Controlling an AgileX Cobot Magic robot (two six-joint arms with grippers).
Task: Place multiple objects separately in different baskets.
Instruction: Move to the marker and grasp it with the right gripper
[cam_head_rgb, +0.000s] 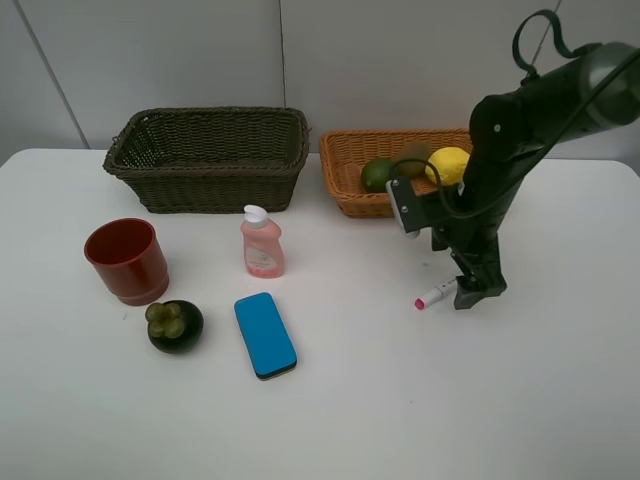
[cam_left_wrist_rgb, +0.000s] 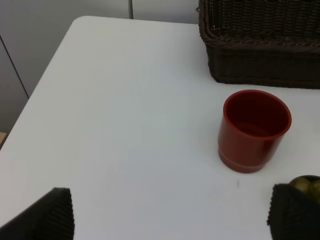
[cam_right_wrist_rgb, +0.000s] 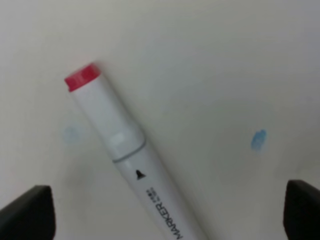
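White tabletop (cam_head_rgb: 400, 400), pale wall behind, two wicker baskets along the far side.

- White marker (cam_right_wrist_rgb: 130, 160): lies flat on the table right of centre, red cap end pointing left and near. It is apart from all the other items.
- Right gripper (cam_head_rgb: 472, 296): low over the marker, jaws spread wide to either side of the barrel. Nothing held, no contact seen.
- Left gripper (cam_left_wrist_rgb: 170, 220): jaws wide apart and empty, over bare table at the near left, well away from the red cup (cam_left_wrist_rgb: 255, 131).
- Handling, as judged: light, stiff, smooth plastic. The round barrel may roll or skid if nudged by one pad first. Best hold is across the plain barrel at mid-length, not on the tapered cap end. It lies slantwise between the jaws, so closing may swing it a little.
- Orange basket (cam_head_rgb: 345, 185): just beyond the marker, holding the lime (cam_head_rgb: 377, 174), kiwi (cam_head_rgb: 412, 155) and lemon (cam_head_rgb: 450, 163).
- Dark basket (cam_head_rgb: 210, 185): far left, looks empty.
- Room: open table all round the marker, with the edges well off. A lift clears both rims. The pink bottle (cam_head_rgb: 262, 245) stands on the way left. The blue block (cam_head_rgb: 265, 334) and mangosteen (cam_head_rgb: 175, 325) lie nearer, out of the path.
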